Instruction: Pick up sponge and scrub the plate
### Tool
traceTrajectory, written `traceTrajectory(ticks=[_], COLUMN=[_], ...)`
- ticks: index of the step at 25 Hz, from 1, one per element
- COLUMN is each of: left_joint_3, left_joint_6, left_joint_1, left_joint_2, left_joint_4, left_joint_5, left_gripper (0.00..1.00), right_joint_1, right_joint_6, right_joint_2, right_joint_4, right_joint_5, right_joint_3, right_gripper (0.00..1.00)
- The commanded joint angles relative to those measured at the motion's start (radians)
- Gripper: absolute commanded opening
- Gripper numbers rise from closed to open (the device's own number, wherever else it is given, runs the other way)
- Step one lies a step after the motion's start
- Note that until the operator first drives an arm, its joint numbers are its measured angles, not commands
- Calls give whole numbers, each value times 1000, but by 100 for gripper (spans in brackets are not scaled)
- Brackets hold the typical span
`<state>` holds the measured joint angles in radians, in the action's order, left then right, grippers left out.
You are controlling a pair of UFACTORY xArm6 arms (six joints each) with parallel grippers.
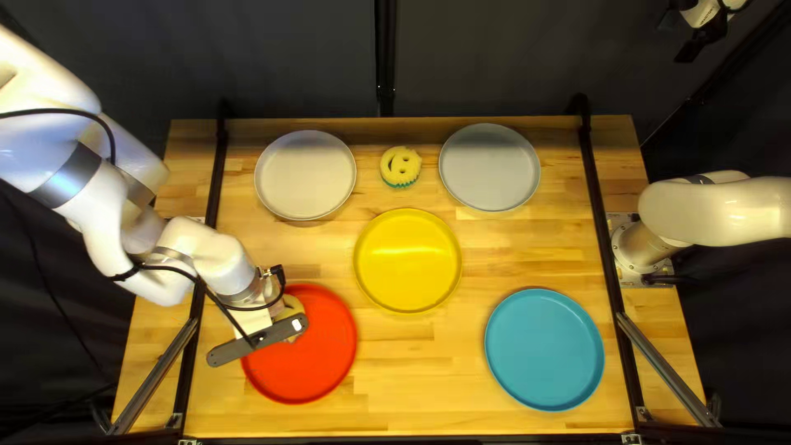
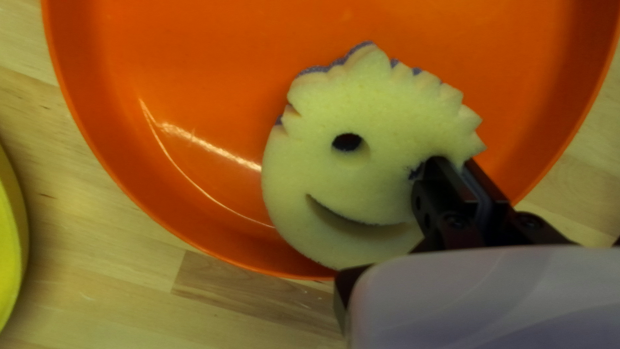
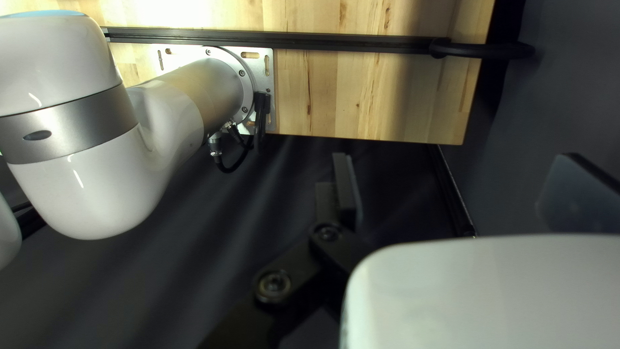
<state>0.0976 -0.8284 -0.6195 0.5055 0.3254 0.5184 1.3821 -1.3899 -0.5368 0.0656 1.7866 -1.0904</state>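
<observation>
My left gripper (image 1: 278, 331) is over the left side of the red plate (image 1: 325, 358) in the top left view, its fingertips hidden. Seen from the left wrist, the left gripper (image 2: 457, 169) is shut on the rim of a pale yellow smiley sponge (image 2: 361, 187), beside one eye hole. That sponge lies over the plate (image 2: 194, 77), partly across its rim; whether it presses on the surface I cannot tell. My right gripper (image 1: 700, 43) is raised beyond the table's far right corner. In the right wrist view the right gripper (image 3: 460, 194) stands open, its fingers wide apart with nothing between them.
Another smiley sponge (image 1: 400, 167) sits between a white plate (image 1: 305, 175) and a grey plate (image 1: 490, 167) near the far edge. A yellow plate (image 1: 408, 260) is mid-table, a blue plate (image 1: 544, 349) near right. Dark rails (image 1: 606, 239) run along both sides.
</observation>
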Motion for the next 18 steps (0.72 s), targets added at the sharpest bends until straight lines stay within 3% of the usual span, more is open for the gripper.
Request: traceTrajectory(ticks=[1,11,18], left_joint_3=[11,165,228], left_joint_6=[-28,-154,-100], left_joint_1=[15,150,216], left_joint_2=[-31,-192,-197], left_joint_4=[16,-29,-94], left_joint_5=[-20,-18,-1], left_gripper=[0,0,0], right_joint_1=[0,0,0], right_joint_6=[0,0,0], right_joint_2=[0,0,0], right_joint_4=[0,0,0], right_joint_5=[0,0,0], right_joint_3=[0,0,0], right_gripper=[100,100,100])
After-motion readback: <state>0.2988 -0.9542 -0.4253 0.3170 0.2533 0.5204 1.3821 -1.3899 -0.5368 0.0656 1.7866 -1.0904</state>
